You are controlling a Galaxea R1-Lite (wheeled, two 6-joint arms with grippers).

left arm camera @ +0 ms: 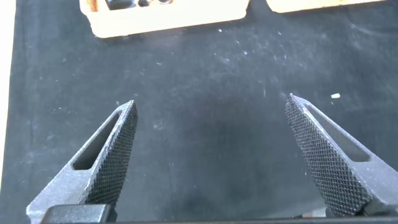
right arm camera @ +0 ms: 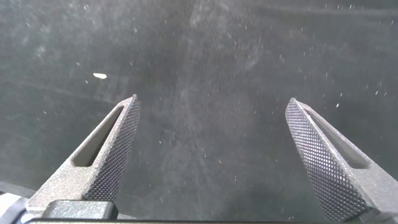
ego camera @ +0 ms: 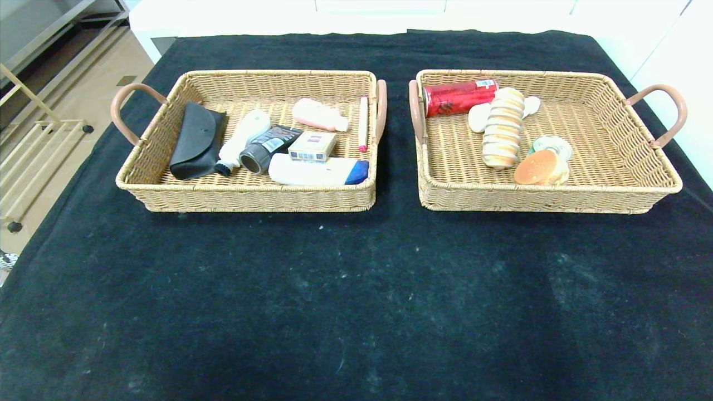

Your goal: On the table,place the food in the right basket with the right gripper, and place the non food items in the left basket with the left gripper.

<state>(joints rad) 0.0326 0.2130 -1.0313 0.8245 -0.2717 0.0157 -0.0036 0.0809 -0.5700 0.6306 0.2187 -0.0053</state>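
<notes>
Room: we see bare black table cloth (ego camera: 356, 312) between us and both baskets | Left basket (ego camera: 245, 200): holds black case (ego camera: 196, 140), tubes, small box | Right basket (ego camera: 535, 197): holds red can (ego camera: 458, 97), biscuit stack (ego camera: 503, 129), bun (ego camera: 537, 167) | Left gripper (left arm camera: 211, 109): wide open, empty, over cloth | Right gripper (right arm camera: 211, 109): wide open, empty, over cloth

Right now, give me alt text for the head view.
Two woven wicker baskets on a black cloth-covered table: the left basket holds toiletries and a black pouch, the right basket a red can and bread-like foods. No arms show.
</notes>
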